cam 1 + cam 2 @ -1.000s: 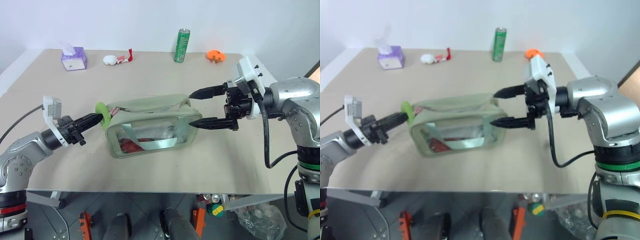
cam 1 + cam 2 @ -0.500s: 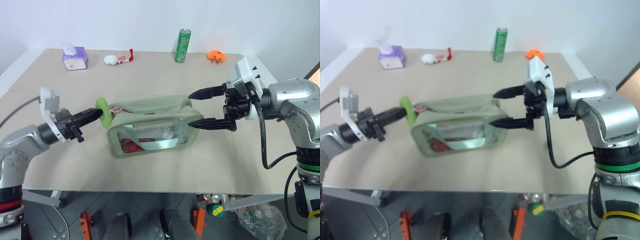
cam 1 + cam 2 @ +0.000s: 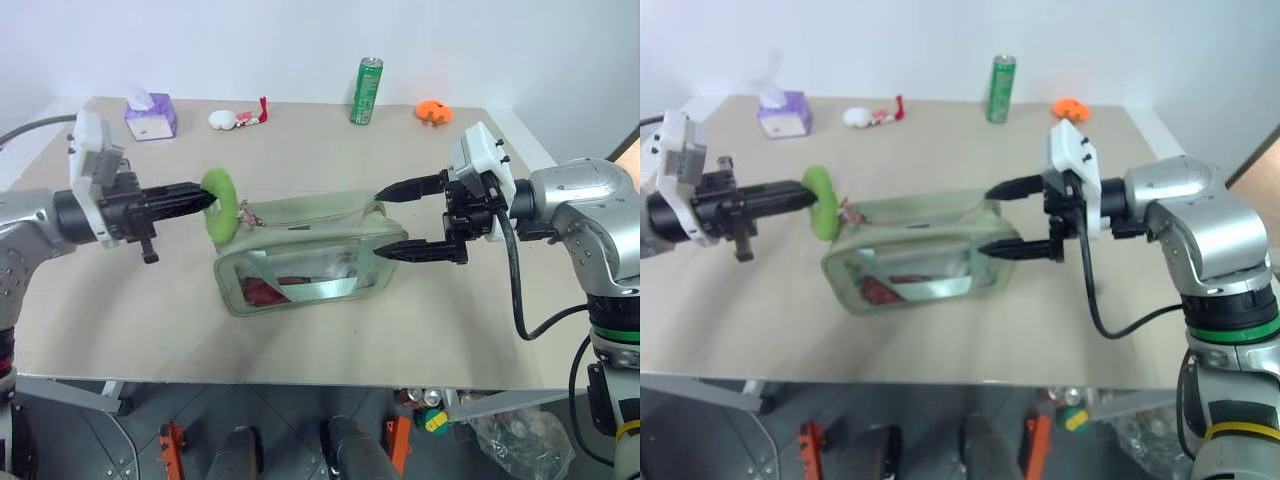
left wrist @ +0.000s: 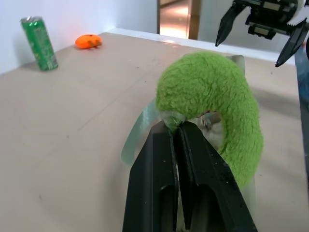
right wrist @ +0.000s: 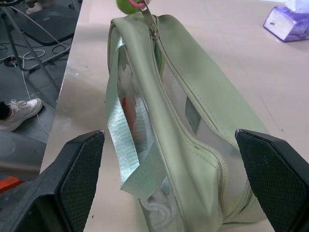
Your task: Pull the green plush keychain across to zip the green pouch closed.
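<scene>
Since the earlier frame, the keychain [image 3: 221,203] had risen off the pouch's left end, carried by the left gripper [image 3: 205,197], whose fingers were clamped shut on the ring. Keychain hung at the pouch's [image 3: 305,250] 10 o'clock, linked to the zipper. Pouch lay mid-table [image 3: 330,150], long axis running 9 to 3 o'clock. Right gripper [image 3: 398,219], fingers spread wide, straddled the pouch's right end without clear contact. Judged: closing calls for a pull toward 3 o'clock; left arm is nearer.
</scene>
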Motion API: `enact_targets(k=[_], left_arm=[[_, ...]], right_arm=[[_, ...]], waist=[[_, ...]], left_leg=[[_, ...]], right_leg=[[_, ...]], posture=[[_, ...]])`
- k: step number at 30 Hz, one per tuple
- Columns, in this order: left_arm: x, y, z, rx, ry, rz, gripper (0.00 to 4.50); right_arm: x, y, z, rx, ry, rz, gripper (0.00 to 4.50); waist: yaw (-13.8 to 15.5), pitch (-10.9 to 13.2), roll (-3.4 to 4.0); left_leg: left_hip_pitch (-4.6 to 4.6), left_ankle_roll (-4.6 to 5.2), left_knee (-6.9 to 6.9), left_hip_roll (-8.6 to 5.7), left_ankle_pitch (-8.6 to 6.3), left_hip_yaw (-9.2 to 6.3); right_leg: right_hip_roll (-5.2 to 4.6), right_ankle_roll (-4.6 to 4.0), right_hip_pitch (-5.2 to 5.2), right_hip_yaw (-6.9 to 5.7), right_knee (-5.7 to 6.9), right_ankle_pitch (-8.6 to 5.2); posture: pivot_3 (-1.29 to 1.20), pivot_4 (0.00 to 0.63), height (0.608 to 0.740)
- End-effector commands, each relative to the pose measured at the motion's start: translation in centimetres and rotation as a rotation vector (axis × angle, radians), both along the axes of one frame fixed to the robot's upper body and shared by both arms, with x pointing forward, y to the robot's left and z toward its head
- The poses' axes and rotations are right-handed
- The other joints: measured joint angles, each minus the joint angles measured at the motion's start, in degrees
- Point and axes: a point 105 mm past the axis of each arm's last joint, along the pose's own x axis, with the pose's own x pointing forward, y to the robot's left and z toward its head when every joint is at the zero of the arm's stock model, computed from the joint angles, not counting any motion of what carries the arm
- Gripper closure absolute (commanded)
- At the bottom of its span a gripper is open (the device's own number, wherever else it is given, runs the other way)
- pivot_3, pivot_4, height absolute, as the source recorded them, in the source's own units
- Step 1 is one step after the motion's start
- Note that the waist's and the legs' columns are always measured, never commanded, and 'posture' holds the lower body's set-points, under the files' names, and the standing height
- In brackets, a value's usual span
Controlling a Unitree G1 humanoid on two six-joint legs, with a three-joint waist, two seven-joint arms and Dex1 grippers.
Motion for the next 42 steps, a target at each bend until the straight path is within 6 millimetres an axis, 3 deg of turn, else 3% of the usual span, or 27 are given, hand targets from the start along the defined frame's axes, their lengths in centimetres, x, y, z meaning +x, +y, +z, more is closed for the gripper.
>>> enact_targets(k=[1,5,11,23,36,42], left_arm=[[0.1,-0.9,1.7,0.037,-0.08,-0.04,4.45],[0.4,-2.6,2.1,0.076,-0.107,-0.104,4.45],[1.1,-3.9,1.1,0.173,-0.106,-0.161,4.45],[1.6,-7.1,3.3,0.124,-0.136,-0.292,4.45],[0.9,-6.9,2.9,0.111,-0.111,-0.322,0.13],[0.3,-6.0,3.7,0.059,-0.117,-0.299,0.01]], right_arm=[[-0.3,-0.1,1.1,-0.001,-0.053,0.007,0.0],[-0.4,-0.2,1.1,-0.004,-0.058,-0.001,0.0],[-0.5,-0.4,1.2,-0.005,-0.062,-0.007,0.0],[-0.6,-0.4,1.2,-0.009,-0.064,-0.015,0.0],[-0.5,-0.3,1.1,-0.004,-0.062,-0.015,0.0],[-0.5,-0.3,1.0,-0.008,-0.059,-0.013,0.0]], waist=[[0.02,0.0,0.0],[0.06,0.0,0.0],[-0.02,0.0,0.0],[0.03,0.0,0.01],[0.02,0.0,0.01],[0.0,0.0,0.01]], left_leg=[[0.0,0.0,0.0,0.0,0.0,0.0],[-0.01,0.0,-0.01,0.0,0.0,-0.02],[0.0,0.0,-0.01,0.01,0.0,-0.03],[-0.04,0.01,0.06,-0.02,0.0,-0.07],[-0.04,0.01,0.1,-0.01,0.0,-0.08],[-0.04,0.01,0.1,-0.01,0.0,-0.09]], right_leg=[[0.0,0.0,0.0,-0.01,0.0,0.0],[0.02,0.0,-0.01,-0.01,0.01,0.0],[0.06,0.0,-0.01,0.03,0.03,-0.01],[0.08,0.04,0.0,0.07,0.05,-0.01],[0.09,0.05,0.0,0.08,0.1,-0.01],[0.09,0.05,0.0,0.08,0.1,-0.01]], posture=[[0.0,0.15,0.74],[0.0,0.15,0.74],[0.0,0.15,0.74],[0.0,0.15,0.74],[0.0,0.15,0.74],[0.0,0.15,0.74]])
